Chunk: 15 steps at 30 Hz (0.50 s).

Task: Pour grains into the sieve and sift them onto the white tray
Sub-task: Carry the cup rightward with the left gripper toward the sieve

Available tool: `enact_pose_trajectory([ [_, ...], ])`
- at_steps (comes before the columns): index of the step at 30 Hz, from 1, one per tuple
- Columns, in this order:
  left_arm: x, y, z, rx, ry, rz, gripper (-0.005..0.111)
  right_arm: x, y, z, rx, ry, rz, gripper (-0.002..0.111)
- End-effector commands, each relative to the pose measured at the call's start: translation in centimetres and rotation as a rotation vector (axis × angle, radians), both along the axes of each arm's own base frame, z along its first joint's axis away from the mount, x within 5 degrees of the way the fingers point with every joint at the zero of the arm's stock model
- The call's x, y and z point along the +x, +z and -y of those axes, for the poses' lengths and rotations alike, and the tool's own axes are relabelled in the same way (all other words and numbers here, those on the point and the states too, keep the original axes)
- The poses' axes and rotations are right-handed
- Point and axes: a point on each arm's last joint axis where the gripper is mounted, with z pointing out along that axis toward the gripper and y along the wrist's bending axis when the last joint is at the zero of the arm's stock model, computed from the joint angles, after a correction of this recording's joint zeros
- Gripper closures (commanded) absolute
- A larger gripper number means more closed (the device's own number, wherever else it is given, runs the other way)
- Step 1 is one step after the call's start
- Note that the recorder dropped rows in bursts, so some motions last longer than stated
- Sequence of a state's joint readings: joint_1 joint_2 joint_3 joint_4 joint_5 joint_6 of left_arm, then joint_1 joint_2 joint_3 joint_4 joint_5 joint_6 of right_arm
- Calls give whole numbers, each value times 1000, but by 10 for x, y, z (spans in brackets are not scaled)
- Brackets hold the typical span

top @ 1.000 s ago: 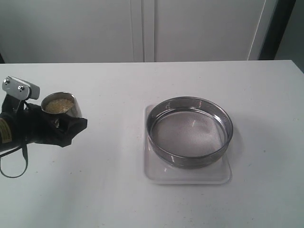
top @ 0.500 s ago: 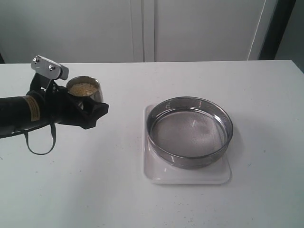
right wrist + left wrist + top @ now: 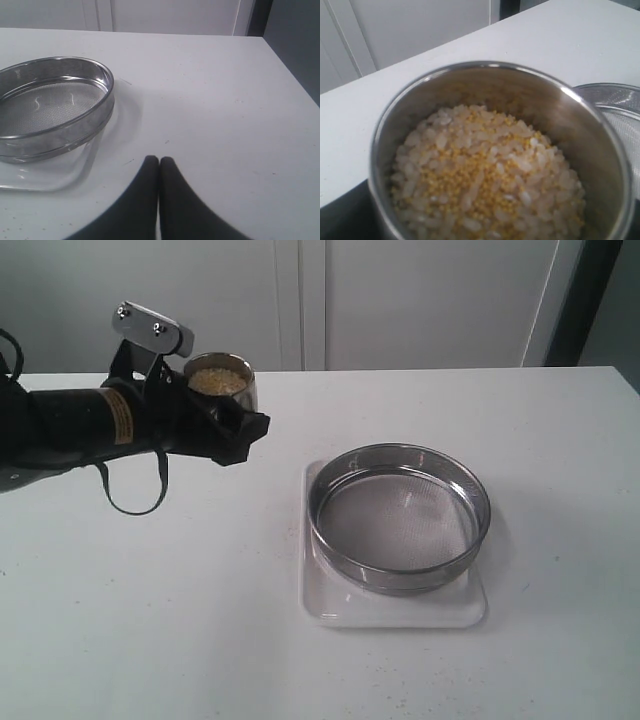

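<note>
Left gripper (image 3: 228,420) is up off the table (image 3: 150,620), jaws spread wide and clamped round a steel cup (image 3: 222,390), so it has a full grip on it. Cup is upright, the grains (image 3: 485,185) sit inside it well below the brim (white rice-like bits mixed with fine yellow ones), none spilled that I can see.

Step in hand, as I judge it: carry the cup over to the sieve for the pour. The sieve (image 3: 395,578) is to the right of this gripper and lower, well apart, mesh empty. It rests on the white tray (image 3: 400,612), roughly centred, with tray corners showing past the ring.

To do it well:
- hold the cup level in transit; there is room below the rim, but a marked tilt would shed grains on the table
- stop with the cup lip over the middle of the mesh, not over the rim
- come down close above the mesh before tipping, so kernels don't bounce out
- tip slowly, lip pointing away from the gripper

Right gripper (image 3: 159,165) is fully closed, tips touching, holding nothing, well up over the table. Sieve and tray lie near it, ahead and toward the table's middle, not touching. Out of the exterior view.
</note>
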<state>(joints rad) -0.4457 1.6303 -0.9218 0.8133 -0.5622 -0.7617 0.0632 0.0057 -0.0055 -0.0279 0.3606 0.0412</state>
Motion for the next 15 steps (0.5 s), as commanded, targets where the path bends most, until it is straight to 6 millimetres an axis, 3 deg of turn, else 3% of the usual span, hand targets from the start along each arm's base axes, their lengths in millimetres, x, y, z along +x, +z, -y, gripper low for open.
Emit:
enact_pose_trajectory([
  [1,6,14,11,-31,-5,19,107,0,-1,0,-5,-4,12,108],
  [10,18,16,32,47,-15,14,107,0,-1,0,-5,-4,12,108],
  [15,18,15,31,72,6,1,107,0,-1,0,-5,-4,12,108],
])
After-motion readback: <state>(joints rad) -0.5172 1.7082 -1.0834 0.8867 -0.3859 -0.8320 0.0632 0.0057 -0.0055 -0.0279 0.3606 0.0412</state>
